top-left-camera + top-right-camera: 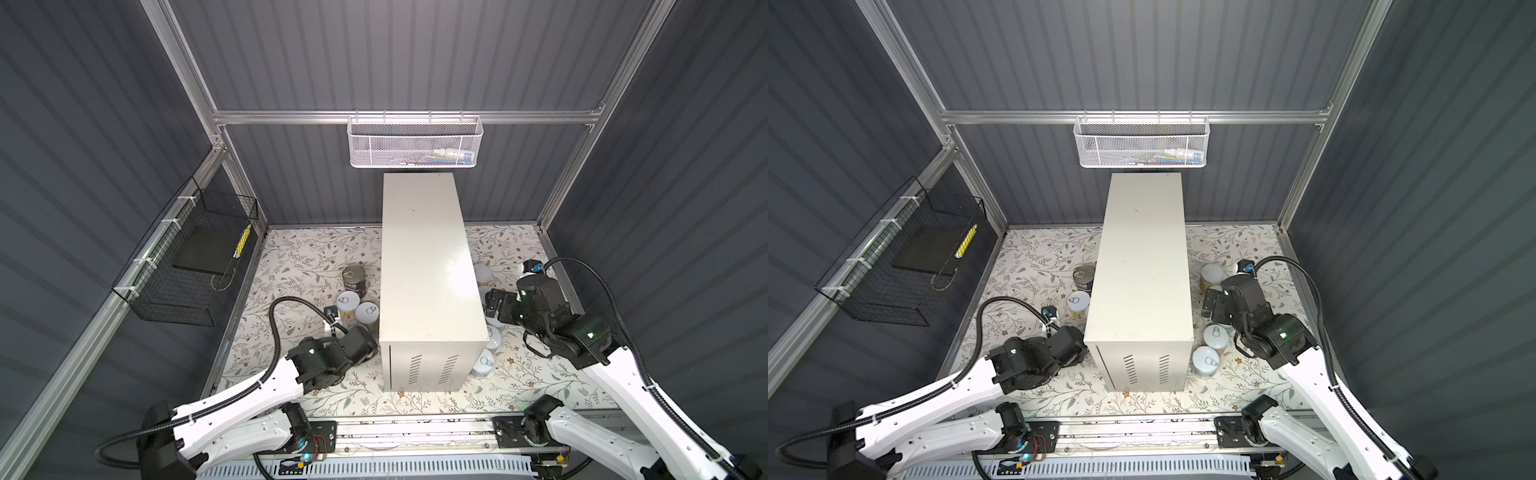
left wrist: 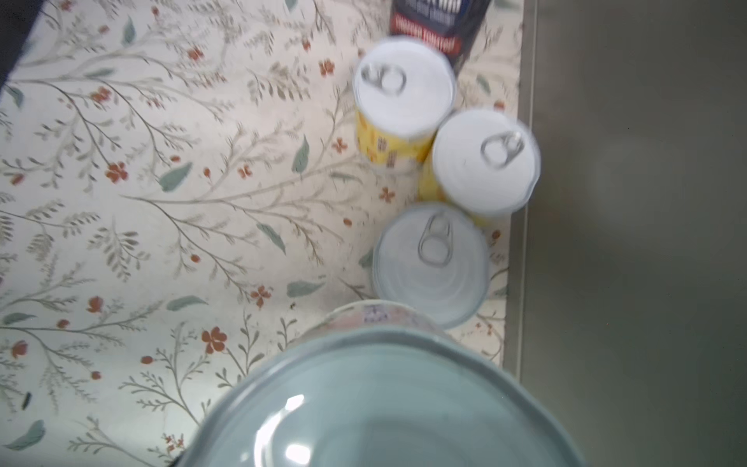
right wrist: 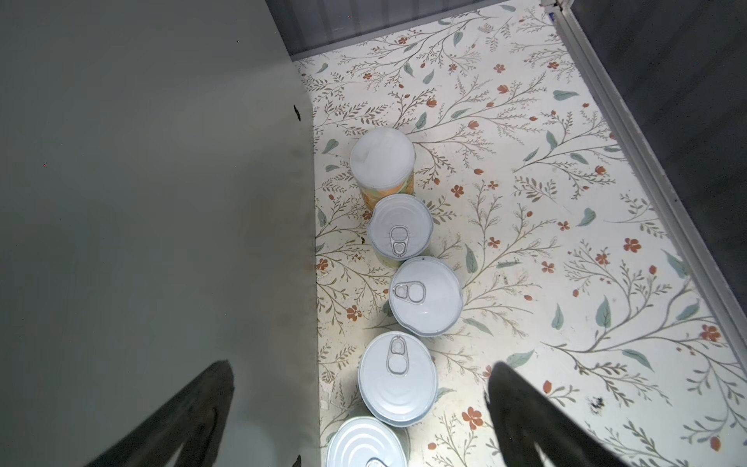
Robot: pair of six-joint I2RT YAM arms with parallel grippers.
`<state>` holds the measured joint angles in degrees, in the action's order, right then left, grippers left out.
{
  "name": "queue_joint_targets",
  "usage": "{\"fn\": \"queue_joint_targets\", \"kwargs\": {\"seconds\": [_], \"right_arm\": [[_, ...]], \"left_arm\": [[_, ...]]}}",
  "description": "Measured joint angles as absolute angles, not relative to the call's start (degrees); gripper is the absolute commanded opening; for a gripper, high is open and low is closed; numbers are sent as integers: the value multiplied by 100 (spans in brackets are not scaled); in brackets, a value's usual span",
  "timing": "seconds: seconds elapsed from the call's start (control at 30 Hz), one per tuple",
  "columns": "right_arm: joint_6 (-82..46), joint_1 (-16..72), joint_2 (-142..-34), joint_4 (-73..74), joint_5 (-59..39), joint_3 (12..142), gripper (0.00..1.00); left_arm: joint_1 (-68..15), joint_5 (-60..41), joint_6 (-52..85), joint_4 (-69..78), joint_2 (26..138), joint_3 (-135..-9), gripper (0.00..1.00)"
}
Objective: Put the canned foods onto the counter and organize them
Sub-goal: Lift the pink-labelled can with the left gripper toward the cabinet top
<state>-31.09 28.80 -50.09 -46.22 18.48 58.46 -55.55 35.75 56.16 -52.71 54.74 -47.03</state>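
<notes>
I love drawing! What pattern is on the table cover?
Table cover: leafy twigs, red flowers; best in right wrist view.

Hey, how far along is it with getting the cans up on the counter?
Done: nothing yet; the counter top is bare. In hand: one can fills the left wrist view close up, perhaps in the left gripper, whose fingers are hidden; the right gripper hangs open over a row of cans. Left: every can, including the tall blue can.

Bright even light; left wrist view motion-blurred, glare on the nearest can (image 2: 384,404).
</notes>
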Motion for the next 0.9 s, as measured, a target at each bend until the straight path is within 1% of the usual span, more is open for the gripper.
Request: {"fn": "queue_joint_targets", "kwargs": {"seconds": [0.17, 0.27, 0.43, 0.53, 0.67, 0.9], "right_arm": [[-3013, 2510, -4890, -4554, 1586, 5719, 99], [-2950, 2357, -4821, -4495, 1444, 5662, 99], [-2853, 2163, -4772, -4425, 1269, 5658, 99], [-2797, 2067, -4731, -4416, 1188, 5658, 99], [-2746, 1964, -4657, -4416, 1149, 5645, 99], [-2668, 1859, -4604, -4416, 1131, 5612, 99]], "left_arm": [[-5006, 3684, 4748, -5964, 5476, -5911, 0], [-4501, 3636, 4099, -6090, 5642, -6482, 0], [-3173, 2998, 2930, -5999, 6134, -7192, 0], [-2576, 2539, 2397, -5892, 6630, -7822, 0], [-2185, 1977, 1905, -5697, 7378, -8967, 0], [-2143, 1229, 1278, -5859, 8707, -11393, 0]]}}
